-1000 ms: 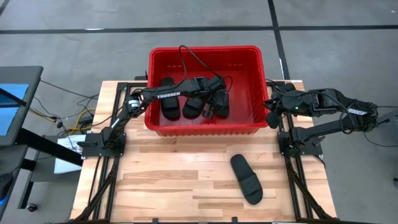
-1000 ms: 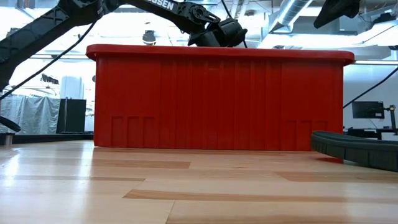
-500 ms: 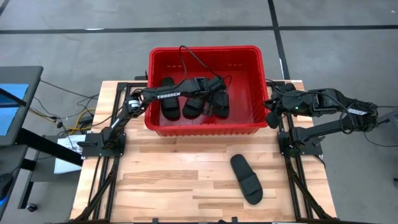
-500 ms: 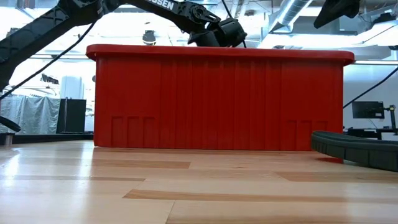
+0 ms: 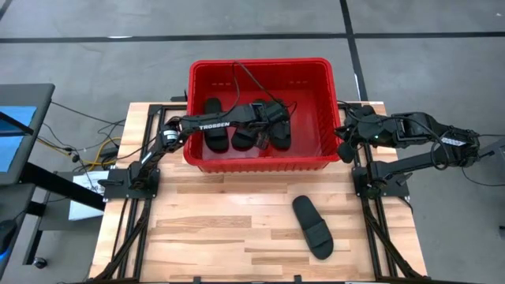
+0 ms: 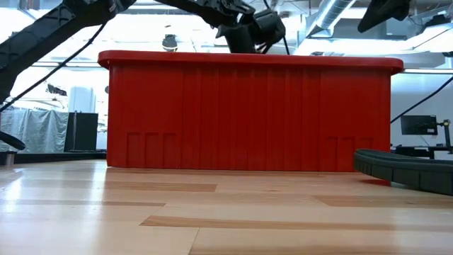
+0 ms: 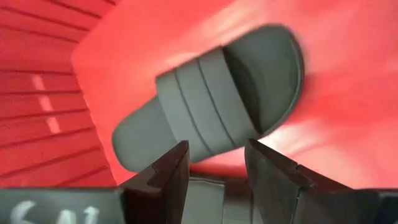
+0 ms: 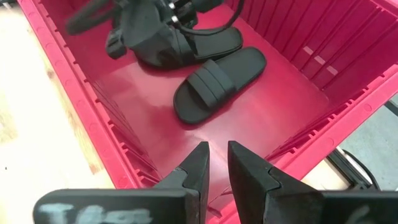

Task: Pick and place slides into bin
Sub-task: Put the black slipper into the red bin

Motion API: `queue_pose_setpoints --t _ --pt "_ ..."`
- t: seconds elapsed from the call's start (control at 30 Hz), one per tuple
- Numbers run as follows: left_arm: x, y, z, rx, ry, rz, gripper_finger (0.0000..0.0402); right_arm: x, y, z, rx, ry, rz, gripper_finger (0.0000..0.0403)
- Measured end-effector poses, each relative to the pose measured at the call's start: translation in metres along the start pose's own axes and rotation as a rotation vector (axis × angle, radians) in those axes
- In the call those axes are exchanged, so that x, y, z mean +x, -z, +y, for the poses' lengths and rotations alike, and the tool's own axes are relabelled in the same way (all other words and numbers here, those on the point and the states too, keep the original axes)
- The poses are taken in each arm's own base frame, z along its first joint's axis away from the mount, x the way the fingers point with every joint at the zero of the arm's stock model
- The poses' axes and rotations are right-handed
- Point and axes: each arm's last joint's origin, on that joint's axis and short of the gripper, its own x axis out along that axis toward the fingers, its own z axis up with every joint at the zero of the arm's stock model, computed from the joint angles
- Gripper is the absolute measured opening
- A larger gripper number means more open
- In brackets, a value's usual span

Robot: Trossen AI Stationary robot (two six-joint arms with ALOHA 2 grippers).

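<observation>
Three black slides are lying on the floor of the red bin (image 5: pixel 323 110), which is sitting at the far side of the wooden table (image 5: pixel 205 237). The rightmost of these, the bin slide (image 8: pixel 217 84), is lying flat and strap-up, its long axis running roughly toward the bin's far and near walls in the high view; its wide strap is showing three broad ribs across an elongated oval sole. The middle slide (image 5: pixel 241 136) and the left slide (image 5: pixel 214 136) are lying beside it, pointing roughly the same way. A fourth one, the table slide (image 5: pixel 313 227), is resting on the boards in front of the bin, well apart from it, with its long axis running diagonally. The left arm is reaching from the table's left edge over the bin rim, with the left gripper (image 7: pixel 214 165) hanging above the bin slide, fingers spread and holding nothing. The right gripper (image 8: pixel 214 163) is waiting beside the bin's right wall, its fingers nearly together with a narrow gap and nothing between them.
</observation>
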Motion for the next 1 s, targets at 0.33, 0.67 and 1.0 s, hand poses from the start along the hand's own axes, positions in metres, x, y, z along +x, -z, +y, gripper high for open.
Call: queue_pose_setpoints --t 0.33,0.67,1.0 --pt "-0.059 -0.003 0.021 -0.038 0.042 -0.03 0.0148 0.0 0.003 -0.001 -0.015 0.011 0.031 0.0052" --pt "-0.174 0.022 0.026 -0.268 0.263 -0.309 0.0148 -0.002 0.007 0.0 -0.081 0.0 0.053 0.0052" --pt "-0.257 0.037 0.012 -0.324 0.529 -0.698 0.0148 -0.006 0.01 0.011 -0.127 -0.073 0.043 0.0052"
